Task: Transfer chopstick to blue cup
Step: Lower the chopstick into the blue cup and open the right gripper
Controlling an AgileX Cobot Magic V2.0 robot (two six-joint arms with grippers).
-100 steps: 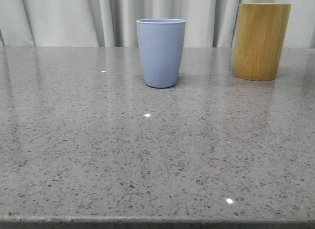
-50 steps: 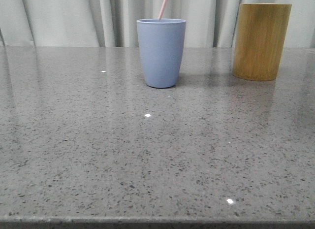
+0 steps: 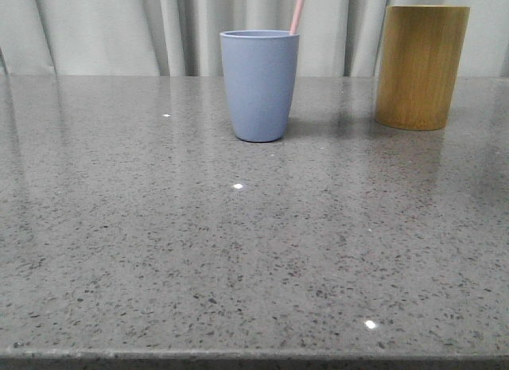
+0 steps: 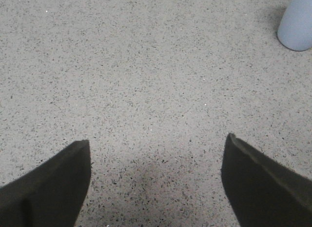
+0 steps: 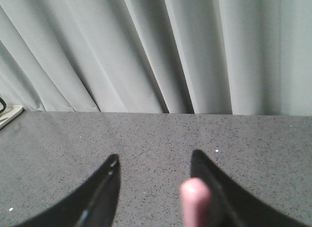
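Front view: chopstick (image 3: 298,9) leans in the cup (image 3: 260,84), upper centre; your right gripper (image 5: 155,188), parted, can withdraw.

Left tool (image 4: 156,183): two dark, matte fingers (image 4: 46,188), broad, tapering to blunt points. Right tool (image 5: 155,190): black curved fingers (image 5: 100,197), pointed tips, glossy edge highlight.
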